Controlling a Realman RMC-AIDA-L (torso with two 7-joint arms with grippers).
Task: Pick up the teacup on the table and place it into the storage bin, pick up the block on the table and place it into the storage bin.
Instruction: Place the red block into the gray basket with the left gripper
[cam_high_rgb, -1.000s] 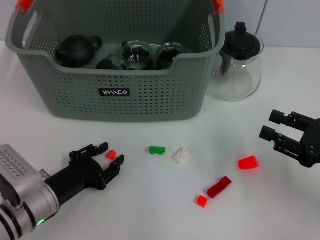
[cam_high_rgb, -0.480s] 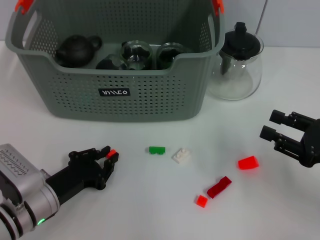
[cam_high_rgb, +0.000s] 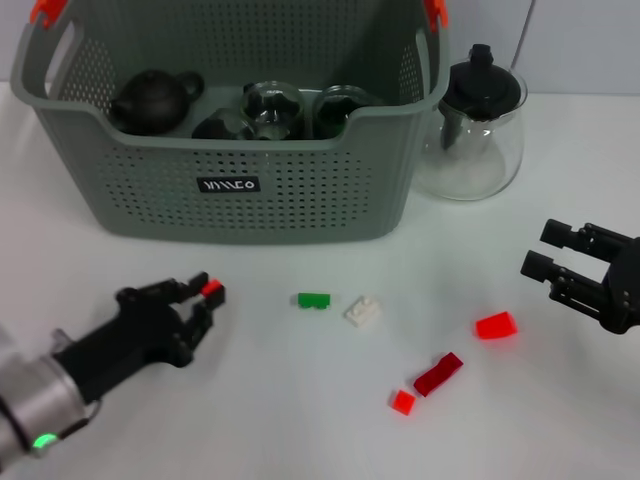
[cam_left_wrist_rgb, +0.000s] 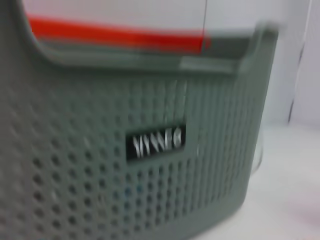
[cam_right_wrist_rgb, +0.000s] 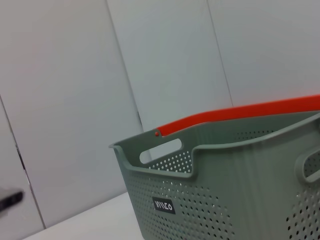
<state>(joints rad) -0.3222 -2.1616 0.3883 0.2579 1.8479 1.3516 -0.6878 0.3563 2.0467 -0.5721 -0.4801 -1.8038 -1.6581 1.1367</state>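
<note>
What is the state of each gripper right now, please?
Left gripper: shut on a small red block, lifted in front of the storage bin.
Right gripper: open, empty, at the table's right side.

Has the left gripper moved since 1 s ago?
Yes. The left gripper, shut on the small red block, has lifted.
</note>
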